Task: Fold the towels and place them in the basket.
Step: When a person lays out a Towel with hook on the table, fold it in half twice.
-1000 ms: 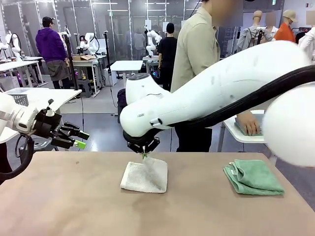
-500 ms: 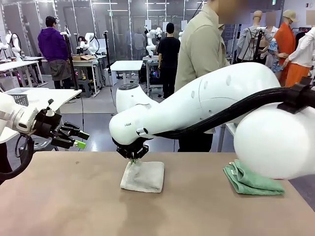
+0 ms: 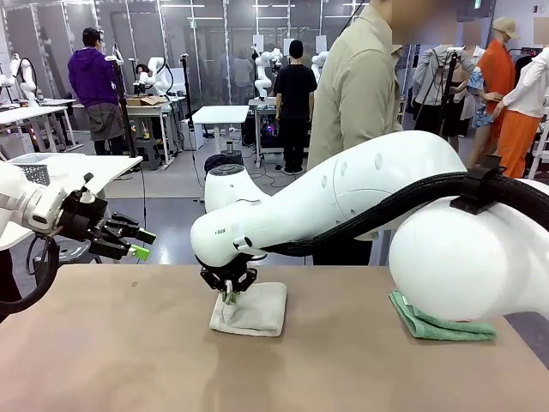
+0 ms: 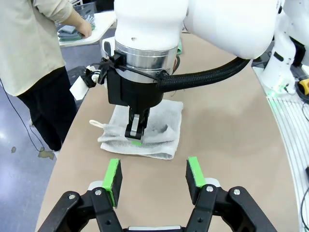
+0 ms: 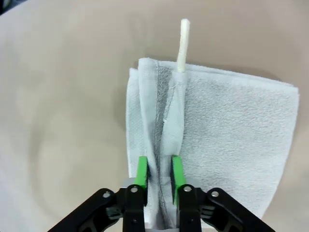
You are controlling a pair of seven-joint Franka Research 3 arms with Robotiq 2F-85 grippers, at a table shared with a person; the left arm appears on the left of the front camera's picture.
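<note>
A cream white towel (image 3: 253,309) lies folded on the brown table (image 3: 129,360) near its far edge, its small corner loop (image 5: 183,43) sticking out. My right gripper (image 3: 226,299) points straight down onto the towel's left side. Its green pads (image 5: 141,171) stand slightly parted around a raised ridge of the cloth (image 5: 161,145). The mint green towel (image 3: 429,326) lies folded at the right, partly behind my right arm. My left gripper (image 3: 137,245) hangs open and empty over the table's left end, facing the white towel (image 4: 145,128). A dark basket (image 4: 91,7) shows on the side table beside the person's hand.
A person in a beige shirt (image 3: 356,94) stands at the far side, one hand (image 4: 79,30) on a stack of cloths on a white side table. A pale mesh basket (image 3: 33,172) sits on a white table at the left. My bulky right arm (image 3: 446,249) blocks a small part of the table's right half.
My right arm has swung left and down, laying the white towel's lifted edge over into a fold. Its jaws have parted a little. The left arm has not moved.
</note>
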